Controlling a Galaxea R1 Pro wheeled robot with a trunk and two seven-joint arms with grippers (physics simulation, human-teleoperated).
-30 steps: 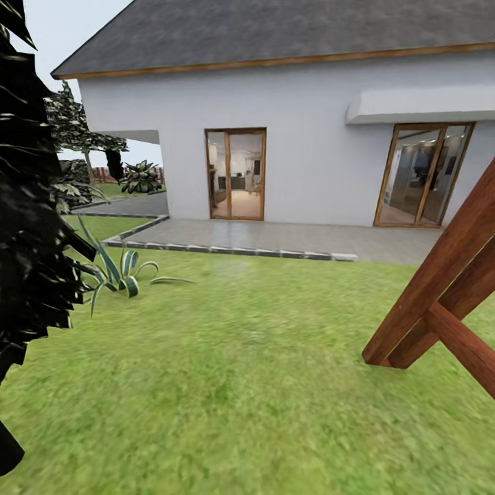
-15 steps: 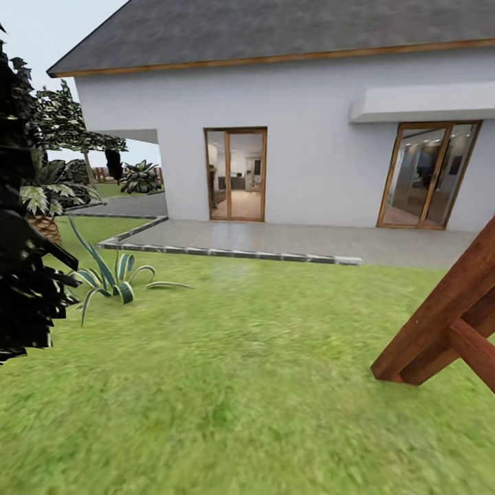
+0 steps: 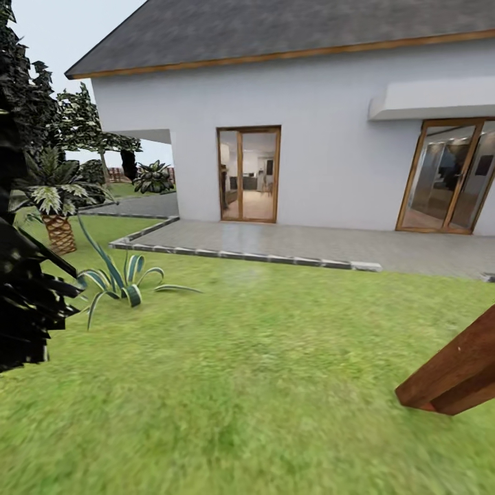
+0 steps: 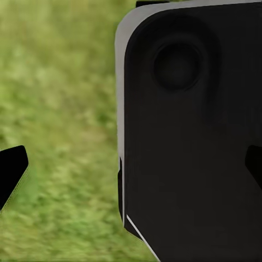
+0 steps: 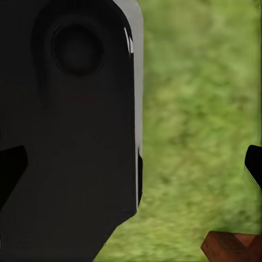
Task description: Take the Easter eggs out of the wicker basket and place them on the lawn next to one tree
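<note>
Our left gripper (image 4: pixel 131 166) hangs over grass with its two dark fingertips at opposite edges of the wrist view, spread wide, and nothing held between them. Our right gripper (image 5: pixel 131 166) is the same: fingertips far apart, empty, with grass and a corner of a reddish wooden beam (image 5: pixel 232 245) below it. A large dark rounded part of our own body sits close to each wrist camera.

The eggs and the basket are not in sight here, so we cannot say where they lie. What we do see of the task is the lawn (image 3: pixel 247 357), a wide mottled green stretching ahead of us. Outward from it: a spiky striped plant (image 3: pixel 120 278) on the left, a small palm (image 3: pixel 55 206) behind it, dark ragged foliage (image 3: pixel 24 289) at the left edge, and the wooden beam (image 3: pixel 454 375) slanting in at the lower right. Beyond the grass lies a grey paved patio (image 3: pixel 295 242) and a white house (image 3: pixel 309 137) with glass doors.

We judge we are still travelling. The risks: clipping the beam or the dark foliage while turning, or heading toward the patio, away from the basket.
</note>
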